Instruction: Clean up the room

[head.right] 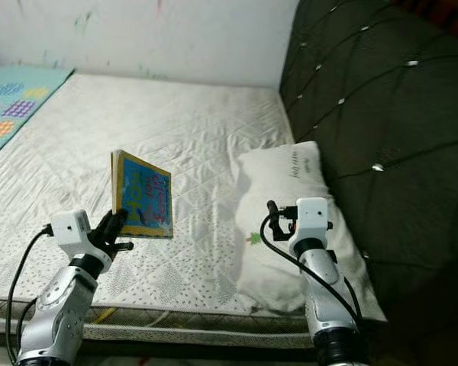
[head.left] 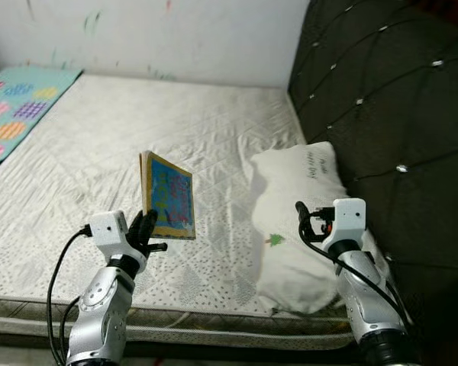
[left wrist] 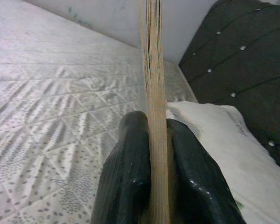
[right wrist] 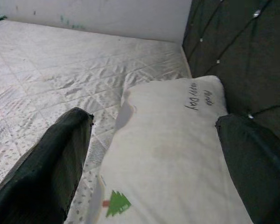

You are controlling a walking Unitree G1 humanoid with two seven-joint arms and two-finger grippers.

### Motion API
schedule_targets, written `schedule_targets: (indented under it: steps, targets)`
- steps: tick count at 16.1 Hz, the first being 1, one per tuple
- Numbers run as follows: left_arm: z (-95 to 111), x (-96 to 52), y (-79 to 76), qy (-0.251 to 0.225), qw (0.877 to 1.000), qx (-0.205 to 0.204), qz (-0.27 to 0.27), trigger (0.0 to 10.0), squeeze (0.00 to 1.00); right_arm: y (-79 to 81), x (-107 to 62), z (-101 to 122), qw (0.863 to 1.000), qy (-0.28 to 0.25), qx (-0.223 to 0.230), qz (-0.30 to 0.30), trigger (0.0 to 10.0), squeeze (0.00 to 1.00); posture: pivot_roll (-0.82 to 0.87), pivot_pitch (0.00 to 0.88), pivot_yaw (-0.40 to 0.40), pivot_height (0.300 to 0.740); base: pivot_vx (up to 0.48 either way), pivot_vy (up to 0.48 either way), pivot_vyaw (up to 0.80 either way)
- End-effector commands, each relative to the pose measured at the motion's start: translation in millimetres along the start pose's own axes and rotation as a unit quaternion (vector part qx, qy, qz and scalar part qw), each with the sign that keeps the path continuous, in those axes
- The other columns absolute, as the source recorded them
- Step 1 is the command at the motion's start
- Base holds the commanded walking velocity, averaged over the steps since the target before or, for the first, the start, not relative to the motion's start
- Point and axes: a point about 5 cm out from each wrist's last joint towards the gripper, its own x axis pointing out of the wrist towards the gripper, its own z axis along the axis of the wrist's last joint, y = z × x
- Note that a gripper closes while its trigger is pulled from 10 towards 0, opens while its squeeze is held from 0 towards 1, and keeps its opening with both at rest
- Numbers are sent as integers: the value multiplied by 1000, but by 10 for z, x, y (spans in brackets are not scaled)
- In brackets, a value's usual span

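We had the book (head.left: 169, 196) lifted off the bed (head.left: 99, 145), upright and clamped between our left gripper's (left wrist: 154, 154) fingers (left wrist: 126, 172) — it was not yet put away. Our right gripper (right wrist: 154, 154) hovered with fingers spread over the pillow (right wrist: 177, 140), just beside the dark headboard (head.left: 389, 99) — nothing blocked us.

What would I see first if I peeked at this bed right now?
First you'd spot the colourful book, held upright above the white mattress by the left gripper, whose black fingers pinch its side edge near the lower corner. Beside it lies a white pillow with a tiny green tree on it, against the dark padded headboard. The right gripper hovers open over that pillow.
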Motion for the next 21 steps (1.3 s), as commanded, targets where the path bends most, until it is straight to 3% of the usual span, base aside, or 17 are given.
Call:
schedule_targets:
  steps: [1, 4, 14, 21]
  targets:
    - [93, 21, -24, -21, 1000, 8, -9, 10000, 0, -4, 22, 46, 1000, -9, -1, -1, 10000, 0, -108, 0, -48, 740, 244, 0, 0]
    - [89, 23, -28, -18, 1000, 9, -10, 10000, 0, -18, 23, 44, 1000, -9, -3, -2, 10000, 0, -108, 0, -48, 740, 291, 0, 0]
    - [85, 18, -17, -18, 1000, 2, -6, 10000, 0, -7, 4, 33, 1000, -8, -1, 0, 10000, 0, -109, 0, -48, 740, 24, 0, 0]
    - [81, 11, -22, -17, 1000, -2, -8, 10000, 0, -10, -1, 29, 1000, -6, -2, 0, 10000, 0, -110, 0, -50, 740, 359, 0, 0]
